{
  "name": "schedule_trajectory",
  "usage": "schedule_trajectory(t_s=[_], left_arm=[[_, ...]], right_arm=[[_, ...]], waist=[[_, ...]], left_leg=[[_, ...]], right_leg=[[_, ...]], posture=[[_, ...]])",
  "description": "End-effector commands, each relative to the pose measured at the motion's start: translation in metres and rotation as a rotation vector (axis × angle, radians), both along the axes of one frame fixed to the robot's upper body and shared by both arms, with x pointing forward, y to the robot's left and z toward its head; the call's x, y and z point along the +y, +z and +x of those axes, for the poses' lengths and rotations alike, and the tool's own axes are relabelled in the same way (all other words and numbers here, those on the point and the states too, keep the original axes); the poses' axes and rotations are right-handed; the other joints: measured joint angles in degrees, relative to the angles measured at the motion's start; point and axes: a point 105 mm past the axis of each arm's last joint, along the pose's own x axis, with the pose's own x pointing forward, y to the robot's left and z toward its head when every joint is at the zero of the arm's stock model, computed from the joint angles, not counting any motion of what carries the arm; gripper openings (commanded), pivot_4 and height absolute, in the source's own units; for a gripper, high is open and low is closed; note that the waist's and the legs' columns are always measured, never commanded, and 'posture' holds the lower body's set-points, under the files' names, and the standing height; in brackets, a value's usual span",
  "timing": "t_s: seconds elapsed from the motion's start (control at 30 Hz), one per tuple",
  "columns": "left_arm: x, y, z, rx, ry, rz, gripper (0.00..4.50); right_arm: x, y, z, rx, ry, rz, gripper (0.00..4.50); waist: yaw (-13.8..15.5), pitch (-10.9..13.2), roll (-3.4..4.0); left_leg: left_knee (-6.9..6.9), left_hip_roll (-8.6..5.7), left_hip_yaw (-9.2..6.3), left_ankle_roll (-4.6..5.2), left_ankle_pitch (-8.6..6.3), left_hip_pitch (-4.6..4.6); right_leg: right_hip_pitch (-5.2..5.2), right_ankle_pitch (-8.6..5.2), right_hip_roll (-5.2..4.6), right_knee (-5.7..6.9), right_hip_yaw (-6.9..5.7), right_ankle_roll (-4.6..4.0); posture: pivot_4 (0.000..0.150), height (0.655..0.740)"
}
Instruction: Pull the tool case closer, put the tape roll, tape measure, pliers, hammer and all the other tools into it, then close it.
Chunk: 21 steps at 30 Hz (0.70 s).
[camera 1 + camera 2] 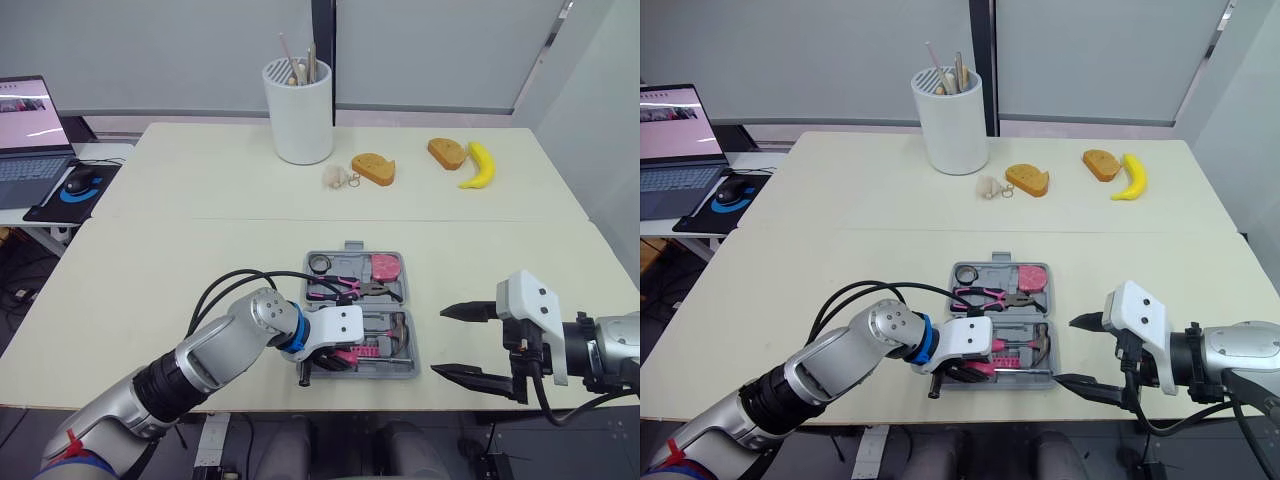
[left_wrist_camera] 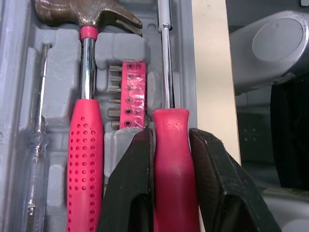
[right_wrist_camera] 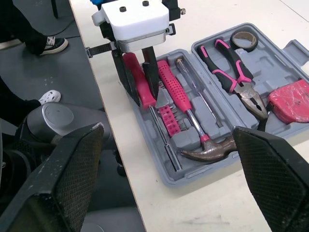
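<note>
Left claw (image 2: 170, 137) is clamped narrow around the red handle of a screwdriver (image 2: 170, 116), one black finger pressed on each side. The screwdriver's steel shaft points straight away from the claw and lies along the edge row of the open tool case (image 3: 270, 58), next to the counter (image 1: 200, 260) edge. Just beside the claw, a pink bit strip (image 2: 129, 96) sits in its slot. Past that lies the hammer (image 2: 86, 145), red grip towards the claw and head at the far end. Beyond the hammer rests a slim driver (image 2: 36, 159) with a clear handle. In the case's farther half lie the pliers (image 3: 234, 75), with the tape roll (image 3: 244, 40) and the pink tape measure (image 3: 289, 101) just beyond them. Right claw (image 1: 438, 342) hovers off the case's other side, spread wide and holding nothing. Well beyond both, a white tub (image 1: 300, 110) of sticks and a banana (image 1: 478, 168) stand at the counter's far end.
</note>
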Motion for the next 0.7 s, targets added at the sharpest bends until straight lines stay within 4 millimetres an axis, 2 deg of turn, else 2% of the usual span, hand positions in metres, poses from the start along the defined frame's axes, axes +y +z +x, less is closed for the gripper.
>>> schedule_trajectory(t_s=[0.03,0.7], left_arm=[[-0.004,-0.001,0.001,-0.016,-0.003,0.008,0.74],[-0.01,-0.013,0.002,-0.016,0.003,0.048,0.74]], right_arm=[[0.005,0.011,0.0,-0.057,0.016,0.012,4.5],[0.002,0.012,-0.004,-0.056,-0.008,-0.002,4.5]], waist=[[0.0,0.0,0.0],[0.1,0.0,-0.01]], left_leg=[[0.0,0.0,0.0,0.0,0.0,0.0],[0.01,-0.02,-0.01,0.0,0.0,0.01]], right_leg=[[-0.01,0.0,0.0,0.0,0.0,0.0],[0.03,-0.01,-0.02,0.0,0.0,0.02]], posture=[[0.15,0.74],[0.15,0.74]])
